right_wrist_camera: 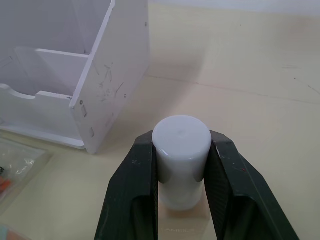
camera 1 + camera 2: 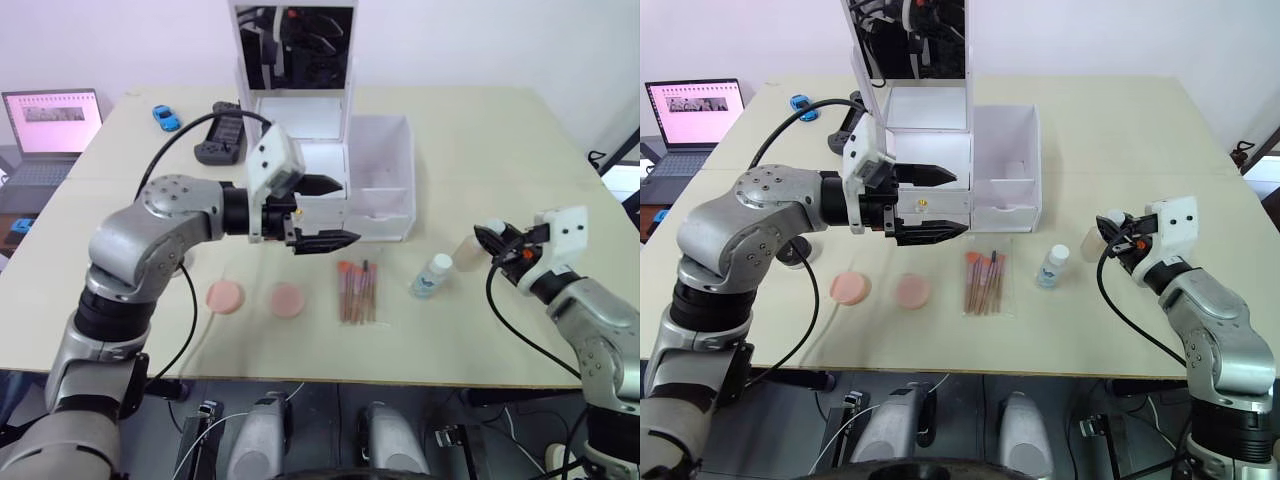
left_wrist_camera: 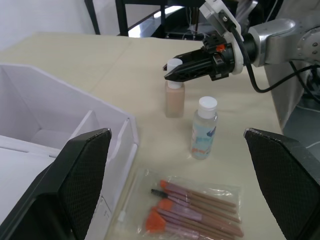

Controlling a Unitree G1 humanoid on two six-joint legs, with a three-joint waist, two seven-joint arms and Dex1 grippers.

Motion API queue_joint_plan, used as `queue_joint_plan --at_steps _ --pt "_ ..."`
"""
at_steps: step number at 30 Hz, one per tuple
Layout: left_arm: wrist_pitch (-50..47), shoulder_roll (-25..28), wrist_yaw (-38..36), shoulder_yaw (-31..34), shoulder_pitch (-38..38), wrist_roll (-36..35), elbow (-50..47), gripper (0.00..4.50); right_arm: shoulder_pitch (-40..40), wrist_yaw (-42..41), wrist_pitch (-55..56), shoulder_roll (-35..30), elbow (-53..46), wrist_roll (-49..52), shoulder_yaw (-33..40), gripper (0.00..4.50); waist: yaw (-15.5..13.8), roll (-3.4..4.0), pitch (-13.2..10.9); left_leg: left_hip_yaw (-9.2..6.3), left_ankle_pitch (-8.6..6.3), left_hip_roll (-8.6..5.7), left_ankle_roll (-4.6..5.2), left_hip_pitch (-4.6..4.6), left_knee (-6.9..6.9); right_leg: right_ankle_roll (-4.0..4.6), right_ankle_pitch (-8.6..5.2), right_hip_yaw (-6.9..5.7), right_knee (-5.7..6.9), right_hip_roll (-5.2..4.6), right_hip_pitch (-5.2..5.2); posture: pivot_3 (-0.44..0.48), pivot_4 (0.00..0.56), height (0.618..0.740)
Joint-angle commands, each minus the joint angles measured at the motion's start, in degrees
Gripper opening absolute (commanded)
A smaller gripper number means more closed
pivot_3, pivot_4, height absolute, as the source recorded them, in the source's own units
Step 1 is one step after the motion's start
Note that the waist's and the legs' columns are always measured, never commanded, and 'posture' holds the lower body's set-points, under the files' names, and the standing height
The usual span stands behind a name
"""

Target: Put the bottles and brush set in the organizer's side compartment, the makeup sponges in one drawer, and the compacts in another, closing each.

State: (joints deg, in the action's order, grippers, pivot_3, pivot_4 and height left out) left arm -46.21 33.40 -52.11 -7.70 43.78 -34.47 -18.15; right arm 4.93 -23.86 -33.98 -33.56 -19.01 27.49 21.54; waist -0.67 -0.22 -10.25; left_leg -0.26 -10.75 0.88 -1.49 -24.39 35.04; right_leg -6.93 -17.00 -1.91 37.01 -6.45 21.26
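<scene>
The right gripper (image 1: pixel 177 165) was clamped on the white cap of the beige bottle (image 3: pixel 174 95), which stood upright on the table (image 2: pixel 480 130) at the right of the head view. Just beside it, toward the centre, stood the clear bottle with the blue label (image 2: pixel 432 276), untouched. That made two bottles, both out on the table.

Left of them lay the brush set (image 2: pixel 358 291), one flat packet, flat on the table in front of the organizer (image 2: pixel 340 150). Further left sat two makeup sponges (image 2: pixel 225 296), side by side and apart from each other, near the lower left-centre of the frame.

The organizer stood at upper centre, mirror lid upright, its side compartment (image 2: pixel 385 165) open-topped, with nothing in the part that could be seen. Between the beige bottle and that bin nothing stood in the way.

The left gripper (image 2: pixel 330 213) hung right at the organizer's front, fingers spread wide apart, holding nothing and covering much of the drawer face.

Behind, at upper left, were one black controller (image 2: pixel 220 135), one small blue toy car (image 2: pixel 166 118), and one laptop (image 2: pixel 52 130) off the table's edge.
</scene>
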Motion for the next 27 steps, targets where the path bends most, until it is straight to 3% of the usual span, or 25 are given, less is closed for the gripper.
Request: queue_joint_plan --at_steps 1,11,15,21,27 --pt "-0.1 0.3 0.1 1.5 1.2 -0.6 -1.0 4.50 0.9 -0.5 1.0 -0.9 -2.2 0.7 1.7 0.72 0.0 0.00 0.0 0.00 0.00 0.00 0.00 0.00 0.00 0.00 0.00 0.00 0.00 0.00 0.00 0.000 0.150 0.740" --pt "-0.5 1.2 0.9 3.8 -0.2 -0.9 -0.8 4.50 9.0 -8.4 -0.4 -6.9 0.1 6.1 2.6 0.72 0.2 0.02 0.0 0.02 0.00 0.01 0.01 -0.01 -0.02 0.00 0.00 0.01 0.00 0.01 0.04 0.000 0.150 0.740" --pt "0.8 3.7 2.0 8.1 -5.5 -0.7 -2.1 4.50 26.2 -12.8 -10.4 -10.3 0.3 14.6 -3.6 0.72 1.7 0.19 -0.1 0.06 -0.01 0.03 0.02 0.00 -0.04 0.01 0.01 0.09 0.04 0.01 0.11 0.000 0.150 0.740" --pt "0.6 4.5 5.7 10.7 -9.8 -0.8 -5.2 4.50 37.9 -12.0 -12.3 -7.1 5.0 11.1 -13.0 0.72 0.9 -0.11 -0.1 -0.09 -0.04 0.08 0.08 -0.05 -0.12 0.11 -0.06 -0.03 -0.03 0.10 0.10 0.000 0.150 0.740" --pt "0.1 5.0 9.6 13.7 -13.7 -1.4 -9.1 4.50 44.0 -9.4 -8.4 -1.1 15.0 2.6 -20.4 0.72 1.3 -0.11 -0.1 0.02 -0.04 0.02 0.07 -0.09 -0.03 0.09 -0.03 0.03 0.01 -0.01 0.14 0.000 0.150 0.740"
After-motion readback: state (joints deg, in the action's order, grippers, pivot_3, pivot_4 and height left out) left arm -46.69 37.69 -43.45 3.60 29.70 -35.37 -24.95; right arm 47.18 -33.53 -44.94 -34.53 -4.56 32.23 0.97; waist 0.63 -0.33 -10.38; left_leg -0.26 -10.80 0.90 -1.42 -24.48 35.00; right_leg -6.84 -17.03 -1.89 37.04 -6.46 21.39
